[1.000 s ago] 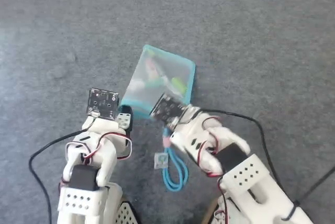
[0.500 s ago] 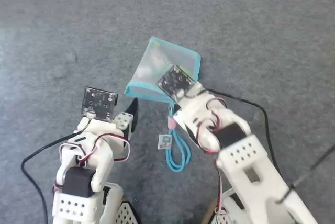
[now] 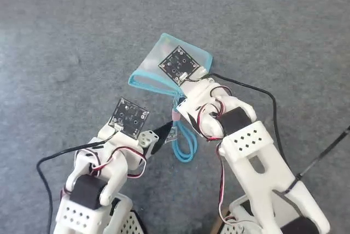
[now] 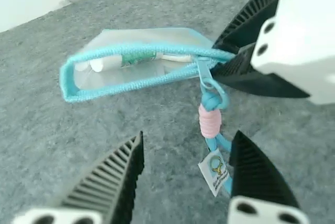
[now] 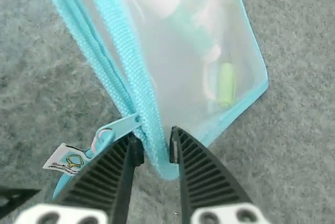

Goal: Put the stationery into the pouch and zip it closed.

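The pouch [image 3: 152, 74] is held above the grey table [image 3: 54, 53] with its mouth gaping and pens [image 5: 183, 25] showing inside. The right claw [image 5: 154, 145] is pinching its zip edge by the puller [image 5: 118, 127]. The left claw [image 4: 188, 137] is hanging nearby, spread apart.

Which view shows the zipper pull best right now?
Left wrist view: the zipper pull hangs unobstructed at the end of the pouch. Right wrist view catches it partly, beside the right fingers. In the high view, the right arm mostly covers it.
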`<state>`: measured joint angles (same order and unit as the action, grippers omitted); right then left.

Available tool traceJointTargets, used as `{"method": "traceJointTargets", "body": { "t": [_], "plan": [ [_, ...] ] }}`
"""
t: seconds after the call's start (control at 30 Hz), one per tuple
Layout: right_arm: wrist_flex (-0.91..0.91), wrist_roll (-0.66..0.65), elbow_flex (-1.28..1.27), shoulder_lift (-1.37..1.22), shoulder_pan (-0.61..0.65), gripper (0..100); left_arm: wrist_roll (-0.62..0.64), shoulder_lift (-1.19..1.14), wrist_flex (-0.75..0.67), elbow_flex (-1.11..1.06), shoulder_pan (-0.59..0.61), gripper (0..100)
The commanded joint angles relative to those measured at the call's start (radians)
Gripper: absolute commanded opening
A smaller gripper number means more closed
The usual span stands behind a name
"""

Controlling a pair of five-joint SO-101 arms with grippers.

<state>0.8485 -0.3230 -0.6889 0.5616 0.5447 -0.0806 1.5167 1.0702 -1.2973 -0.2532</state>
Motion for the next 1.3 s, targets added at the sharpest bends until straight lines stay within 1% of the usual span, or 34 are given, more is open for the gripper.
{"method": "traceJointTargets", "body": {
  "t": [0.0,0.13,0.27,0.53,0.73,0.9,1.07,1.27],
  "plan": [
    [0.012,0.02,0.068,0.008,0.01,0.7,-0.011,0.006,-0.06,-0.041,-0.012,26],
    [0.044,0.02,0.078,0.01,0.045,0.7,-0.011,0.005,-0.144,-0.105,-0.012,26],
    [0.074,0.018,0.083,0.033,0.05,0.7,-0.011,0.003,-0.176,-0.128,-0.012,26],
    [0.14,0.014,0.078,0.173,0.05,0.7,-0.011,0.003,-0.176,-0.134,-0.014,26],
    [0.139,0.018,0.077,0.193,0.05,0.7,-0.009,0.003,-0.175,-0.165,-0.11,26],
    [0.159,0.018,0.077,0.203,0.054,0.7,-0.008,0.003,-0.178,-0.165,-0.109,26],
    [0.213,0.015,0.077,0.205,0.111,0.7,-0.003,0.003,-0.213,-0.18,-0.107,26],
    [0.213,0.012,0.038,0.205,0.131,0.7,0.035,0.009,-0.226,-0.18,-0.107,24]
  ]
}}
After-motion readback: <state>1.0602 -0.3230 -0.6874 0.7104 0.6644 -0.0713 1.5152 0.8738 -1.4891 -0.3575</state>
